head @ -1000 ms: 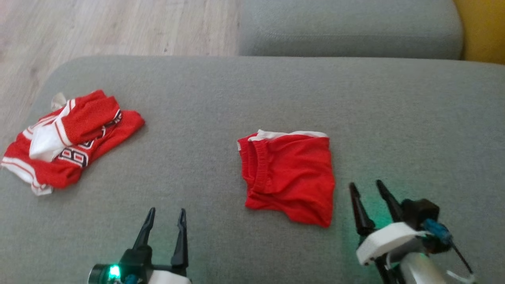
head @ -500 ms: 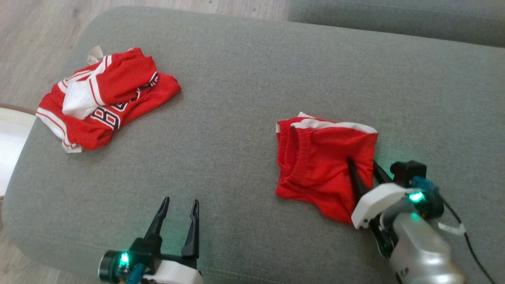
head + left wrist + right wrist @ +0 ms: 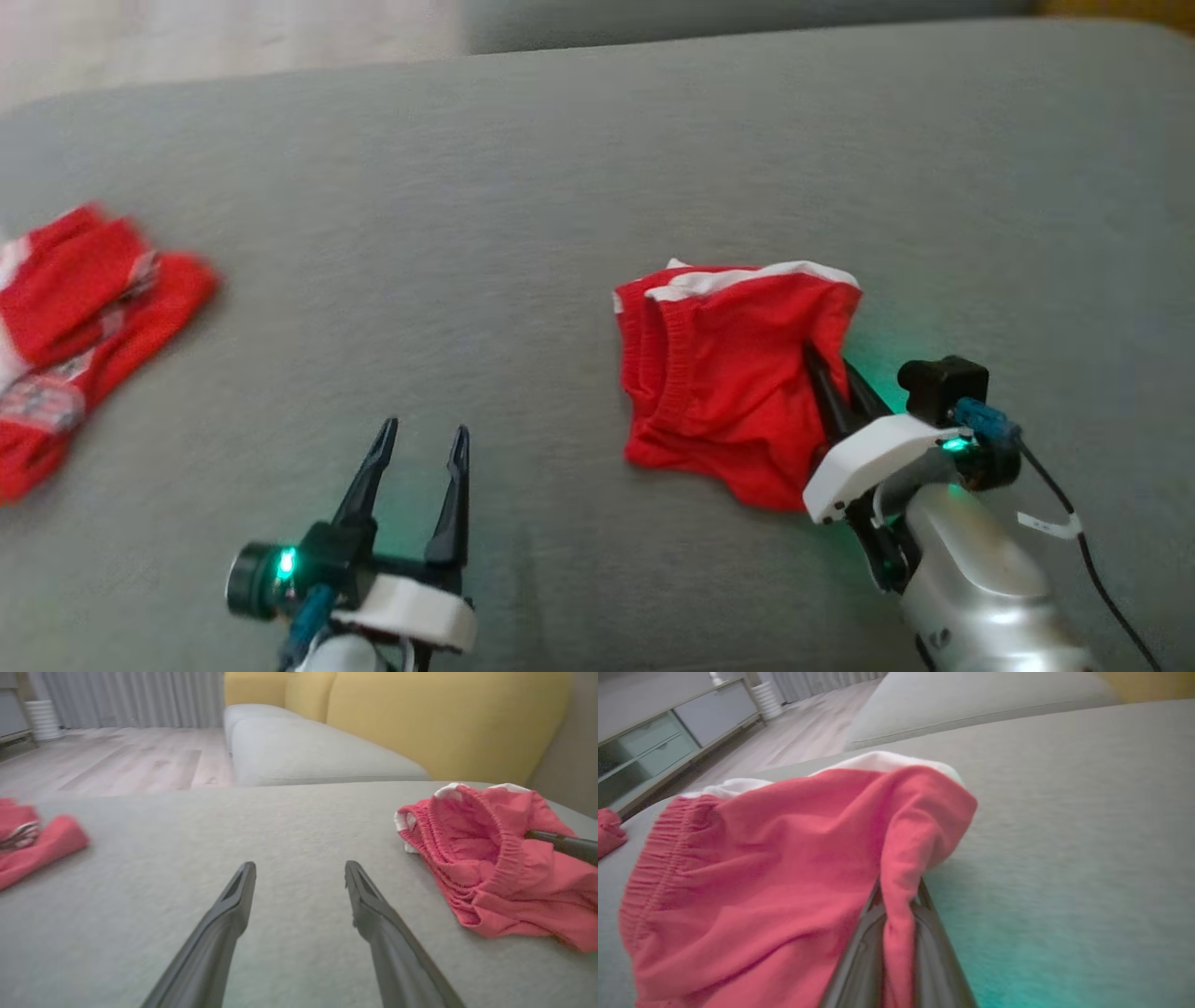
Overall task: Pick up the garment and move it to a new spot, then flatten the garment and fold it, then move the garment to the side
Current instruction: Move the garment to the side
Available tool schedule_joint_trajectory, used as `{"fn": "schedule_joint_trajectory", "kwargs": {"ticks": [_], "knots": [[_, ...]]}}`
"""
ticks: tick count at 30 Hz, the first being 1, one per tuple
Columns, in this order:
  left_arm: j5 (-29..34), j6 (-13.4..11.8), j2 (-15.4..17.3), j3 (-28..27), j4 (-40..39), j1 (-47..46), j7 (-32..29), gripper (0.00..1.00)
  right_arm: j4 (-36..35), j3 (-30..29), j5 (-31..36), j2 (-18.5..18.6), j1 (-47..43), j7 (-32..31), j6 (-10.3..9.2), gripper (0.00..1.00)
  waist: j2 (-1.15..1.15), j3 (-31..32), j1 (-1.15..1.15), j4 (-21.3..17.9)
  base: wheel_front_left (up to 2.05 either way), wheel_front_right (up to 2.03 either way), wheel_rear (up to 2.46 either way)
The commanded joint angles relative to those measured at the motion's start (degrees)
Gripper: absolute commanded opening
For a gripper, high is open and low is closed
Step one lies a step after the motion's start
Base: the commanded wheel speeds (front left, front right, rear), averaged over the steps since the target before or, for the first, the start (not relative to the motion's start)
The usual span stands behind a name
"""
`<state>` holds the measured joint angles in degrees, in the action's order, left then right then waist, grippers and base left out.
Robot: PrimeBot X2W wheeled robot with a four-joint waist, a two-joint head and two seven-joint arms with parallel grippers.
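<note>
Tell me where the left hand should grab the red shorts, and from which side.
Grip the gathered elastic waistband at the left edge of the red shorts, coming in low from the left with the open left hand. That band stands up as a thick ridge facing it, and the right hand is shut on the opposite edge.

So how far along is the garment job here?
Done: red elastic-waist shorts with white trim lie in a compact, seemingly folded bundle on the grey fabric cushion. In hand: right gripper pinched shut on their edge; left gripper open, idle. Left: carrying them aside.
</note>
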<state>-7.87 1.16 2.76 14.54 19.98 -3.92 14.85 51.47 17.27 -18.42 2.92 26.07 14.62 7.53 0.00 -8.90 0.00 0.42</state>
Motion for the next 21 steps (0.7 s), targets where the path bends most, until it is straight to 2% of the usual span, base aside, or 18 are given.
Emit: {"fn": "schedule_joint_trajectory", "kwargs": {"ticks": [1, 5, 6, 9, 12, 16, 21], "knots": [[1.1, 0.5, 0.1, -1.5, -1.9, -3.4, 0.2, 1.00, -2.7, 2.2, -1.3, 0.0, -0.4, 0.4, -0.04, 0.00, 0.00, -0.7, 0.00, -13.7, 0.00, 0.00, 0.00], [1.8, 1.2, 0.1, -1.5, -1.7, -4.7, 0.2, 1.00, -4.5, 3.8, -3.4, 0.0, -1.4, 0.4, -0.04, 0.00, 0.00, -1.3, 0.00, -21.5, 0.00, 0.00, 0.00], [1.8, 1.2, 0.1, -1.5, -1.7, -4.7, 0.2, 1.00, -4.5, 3.8, -3.4, 0.0, -1.4, 0.4, -0.04, 0.00, 0.00, -1.3, 0.00, -21.5, 0.00, 0.00, 0.00], [2.4, 1.8, 0.1, -1.6, -1.6, -5.0, 0.2, 1.00, -5.7, 4.6, -4.6, 0.0, -2.1, 0.4, -0.04, 0.00, 0.00, -1.7, 0.00, -25.8, 0.00, 0.00, 0.00], [2.8, 2.3, 0.1, -1.7, -1.5, -5.3, 0.2, 1.00, -6.7, 5.0, -5.4, 0.0, -2.4, 0.4, -0.04, 0.00, 0.00, -2.2, 0.00, -28.3, 0.00, 0.00, 0.00], [2.9, 2.8, 0.1, -1.3, -1.3, -5.6, 0.2, 1.00, -7.1, 4.5, -5.4, 0.0, -2.4, 0.4, -0.04, 0.00, 0.00, -2.6, 0.00, -29.2, 0.00, 0.00, 0.00], [2.8, 3.2, 0.1, -0.1, -0.9, -5.8, 0.2, 1.00, -6.4, 1.7, -1.5, 0.0, -0.1, 0.4, -0.04, 0.00, 0.00, -3.5, 0.00, -26.7, 0.00, 0.00, 0.00]]}}
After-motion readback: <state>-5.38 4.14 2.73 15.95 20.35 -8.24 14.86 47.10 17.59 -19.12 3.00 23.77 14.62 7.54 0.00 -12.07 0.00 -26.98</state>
